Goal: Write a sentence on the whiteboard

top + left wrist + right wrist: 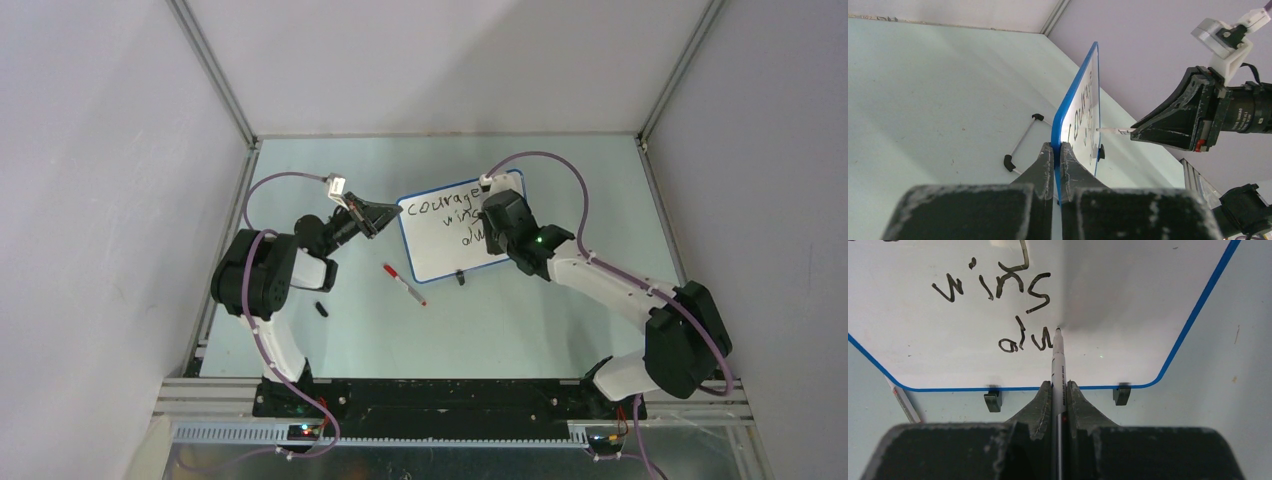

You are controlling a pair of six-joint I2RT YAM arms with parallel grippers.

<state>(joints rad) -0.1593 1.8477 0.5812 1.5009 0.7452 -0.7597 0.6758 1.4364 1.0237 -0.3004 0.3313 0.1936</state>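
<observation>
The whiteboard (pixel 440 255), white with a blue rim, stands tilted mid-table on two black feet (pixel 992 401). My left gripper (pixel 392 216) is shut on its left rim; the left wrist view shows the jaws (pixel 1057 146) pinching the blue edge (pixel 1068 107). My right gripper (pixel 492 228) is shut on a white marker (pixel 1058 365), whose black tip touches the board face. The sentence reads "courage" (pixel 440 203), then "wins" (pixel 993 287), then the letters "alw" (pixel 1025 337) just left of the tip. My right gripper (pixel 1137 131) also shows in the left wrist view.
A red-capped marker (pixel 404 284) lies on the table in front of the board, and a small black cap (pixel 321 309) lies near the left arm. A thin rod with black ends (pixel 1020 142) lies behind the board. Enclosure walls close in the back and sides.
</observation>
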